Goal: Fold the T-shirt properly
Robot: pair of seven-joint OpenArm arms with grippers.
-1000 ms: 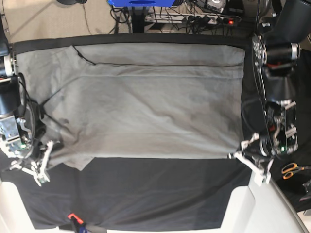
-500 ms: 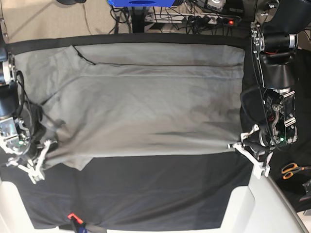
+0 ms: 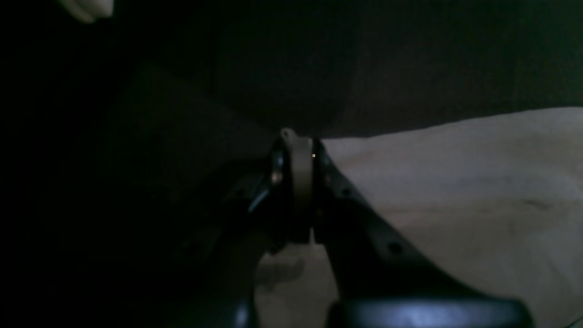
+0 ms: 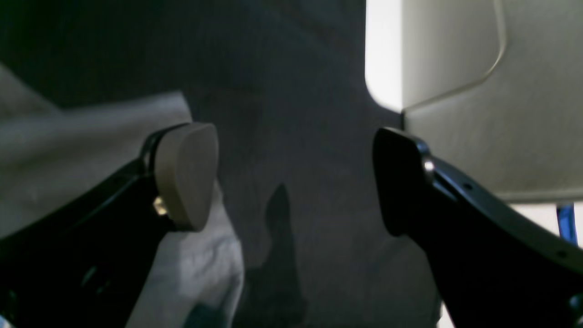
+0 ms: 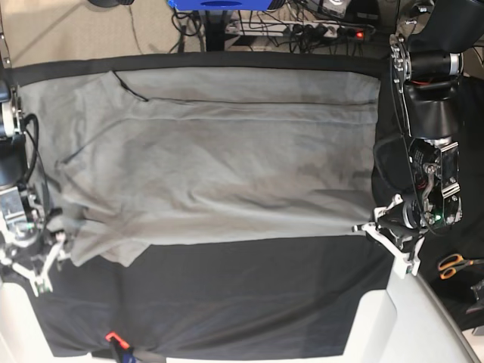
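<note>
Left wrist view: pretty dark, but the left gripper has its 2 jaws pressed together with a thin bit of the big plain light-grey cotton T-shirt pinched between them, right at the shirt's edge where it meets the black cloth table cover. So that hand is clamped on the fabric.

Right wrist view: the right gripper is spread wide, beige pad on one side and black finger on the other, with only black cover showing between them. Some grey shirt fabric sits behind and beside the pad, but I can't tell if it touches. Nothing is gripped, so that hand is released.

Base view: the T-shirt is spread mostly flat across the far half of the table cover, with a long crease line running across near the far edge and a sleeve bunched at the near corner by the right gripper. The left gripper sits at the opposite near corner.

My read: it's early, maybe 1 lengthwise fold in. The sleeves and the crosswise folds are all left to do.
</note>
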